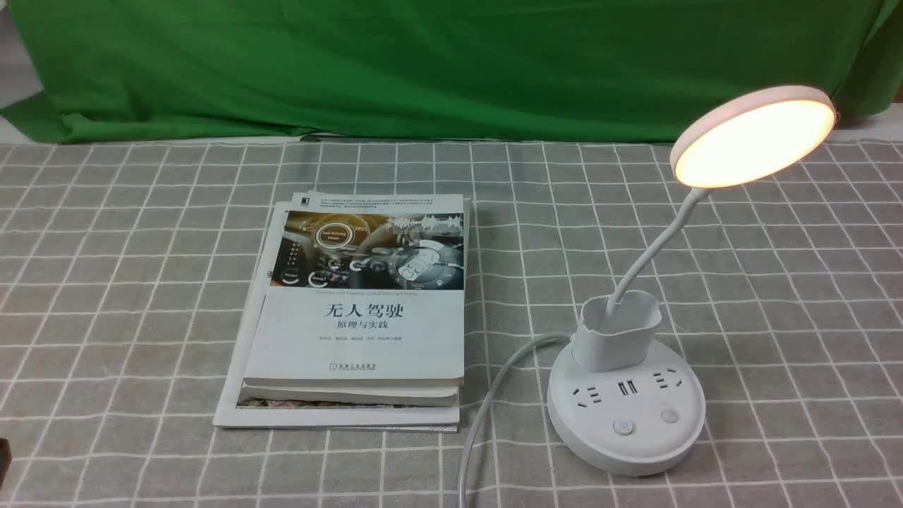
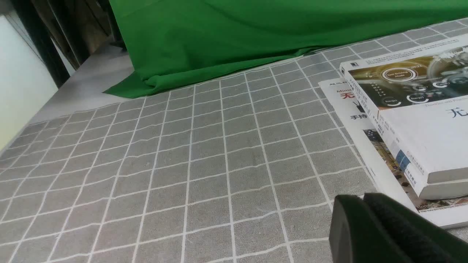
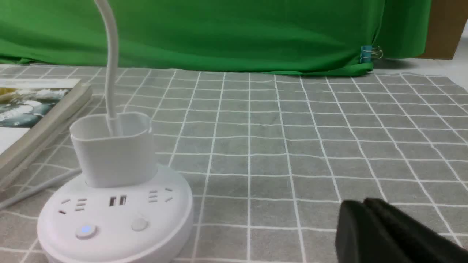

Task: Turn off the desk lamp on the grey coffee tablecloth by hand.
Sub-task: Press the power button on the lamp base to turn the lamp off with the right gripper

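lamp lit, press not yet made

the grey coffee tablecloth (image 1: 127,282) covers the surface, with a stack of books (image 1: 360,331) near its middle. the desk lamp (image 1: 628,395) stands on the cloth just right of the books, its disc head (image 1: 755,137) glowing, so this looks like the opening step. the right claw (image 3: 363,205), tips pressed together, is near the lamp's base but apart from it. the left claw (image 2: 362,199), likewise pressed together, sits beside the books. next, the right claw likely needs to come over one of the two buttons (image 1: 623,425) and push down. which one, i cannot tell.

bare tablecloth (image 1: 790,296) right of lamp (image 1: 624,423), books (image 1: 360,331) left
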